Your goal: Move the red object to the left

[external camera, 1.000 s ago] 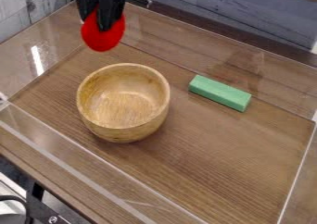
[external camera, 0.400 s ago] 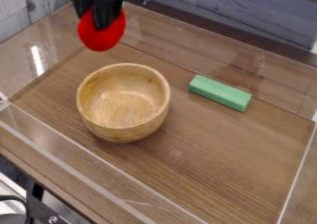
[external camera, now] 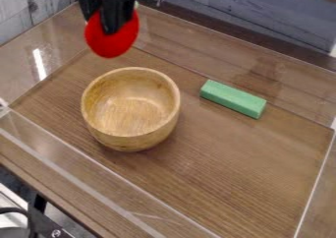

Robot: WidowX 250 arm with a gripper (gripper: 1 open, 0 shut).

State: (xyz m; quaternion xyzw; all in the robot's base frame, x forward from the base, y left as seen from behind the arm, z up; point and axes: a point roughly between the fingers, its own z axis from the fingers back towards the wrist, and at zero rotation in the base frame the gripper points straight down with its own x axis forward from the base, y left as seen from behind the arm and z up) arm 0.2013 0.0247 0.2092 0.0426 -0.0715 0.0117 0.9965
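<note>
The red object point(external camera: 112, 37) hangs in the air at the top left, a rounded bright red shape held between the dark fingers of my gripper point(external camera: 110, 24). The gripper points down and is shut on it, well above the wooden table point(external camera: 223, 173). The upper part of the red object is hidden by the fingers. It sits above and behind the far rim of the wooden bowl point(external camera: 130, 107), without touching it.
A green rectangular block point(external camera: 233, 98) lies flat to the right of the bowl. Clear plastic walls point(external camera: 39, 148) border the table at the left and front edges. A grey panel runs along the back.
The gripper with the red object has shifted only slightly, first a little left and then back right. The bowl and the green block have not moved.
</note>
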